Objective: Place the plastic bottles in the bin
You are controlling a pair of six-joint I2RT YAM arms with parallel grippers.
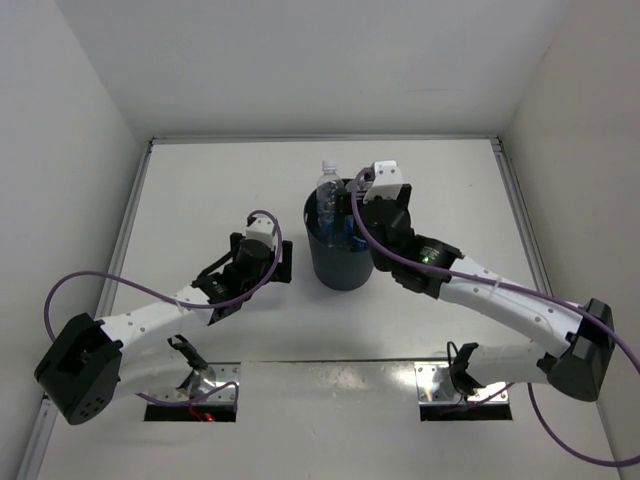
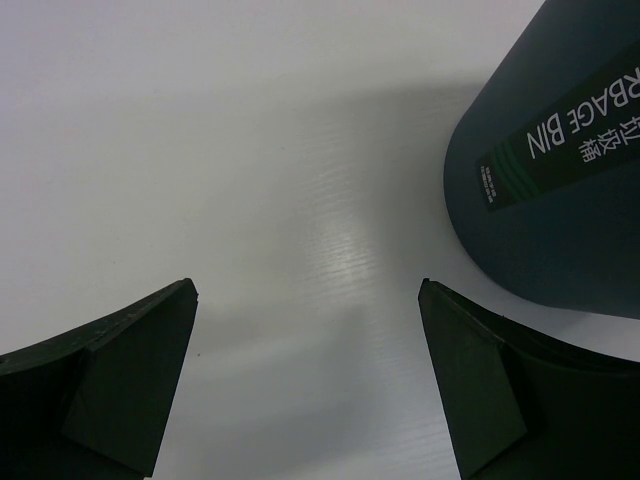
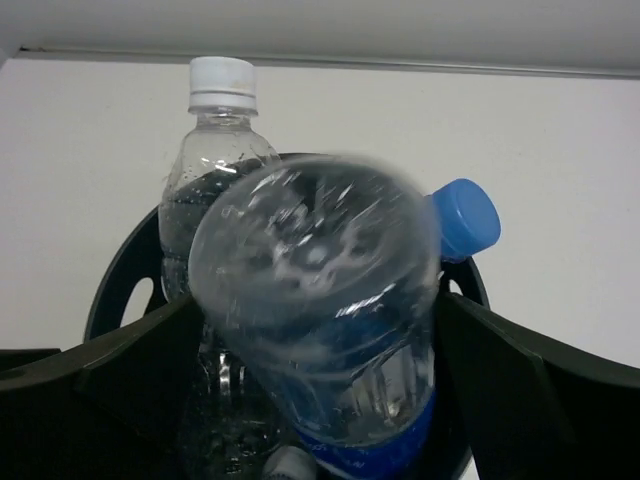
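My right gripper hangs over the dark grey bin with its jaws wide apart. Between them a clear blue-labelled plastic bottle is blurred, its base toward the camera and its neck down in the bin. A white-capped bottle stands upright in the bin, well above the rim. A blue cap of another bottle shows at the far rim. My left gripper is open and holds nothing, low over the table just left of the bin.
White walls close the table at the back and on both sides. A raised rail runs along the far edge. Purple cables loop off both arms.
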